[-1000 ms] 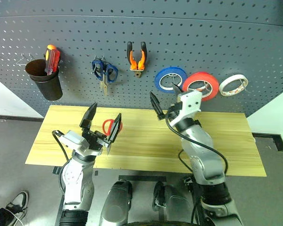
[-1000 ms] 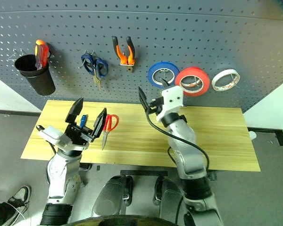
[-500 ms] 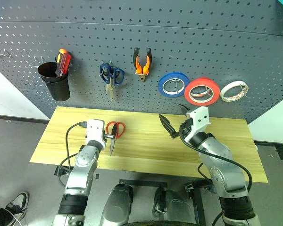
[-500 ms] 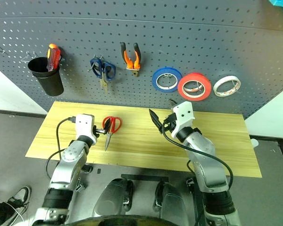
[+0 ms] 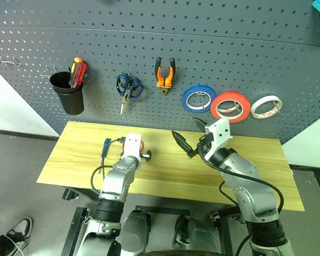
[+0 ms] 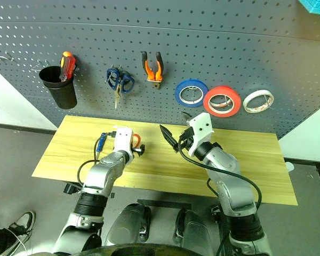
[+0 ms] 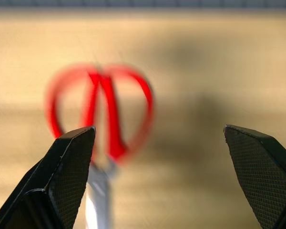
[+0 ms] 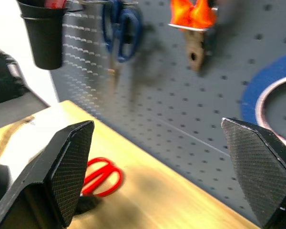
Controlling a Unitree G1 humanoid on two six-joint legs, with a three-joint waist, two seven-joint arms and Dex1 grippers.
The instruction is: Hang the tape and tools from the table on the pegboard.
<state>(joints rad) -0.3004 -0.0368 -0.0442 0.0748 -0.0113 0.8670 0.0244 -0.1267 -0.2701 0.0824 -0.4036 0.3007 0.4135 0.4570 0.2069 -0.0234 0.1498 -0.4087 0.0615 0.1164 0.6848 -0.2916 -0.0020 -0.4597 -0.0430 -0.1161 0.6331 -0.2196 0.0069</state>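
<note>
Red-handled scissors [image 7: 101, 114] lying on the table [image 5: 165, 176], unhung; we are poising the left gripper [image 7: 159, 157], jaws wide and empty, over their handles. Right gripper [image 5: 188, 145] idling, spread empty. Next we judge: lowering and closing on the handles.

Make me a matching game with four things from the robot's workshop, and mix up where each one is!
Things:
1. red tape
2. red-handled scissors
3. orange-and-black pliers
4. blue-handled screwdriver

Places:
A. lying on the table, just to the left of the left arm
B. hanging on the pegboard between a blue roll and a whitish roll
C. lying on the table right in front of the open left end effector
D. hanging on the pegboard to the right of the blue scissors

Pairs: 1-B, 2-C, 3-D, 4-A
</note>
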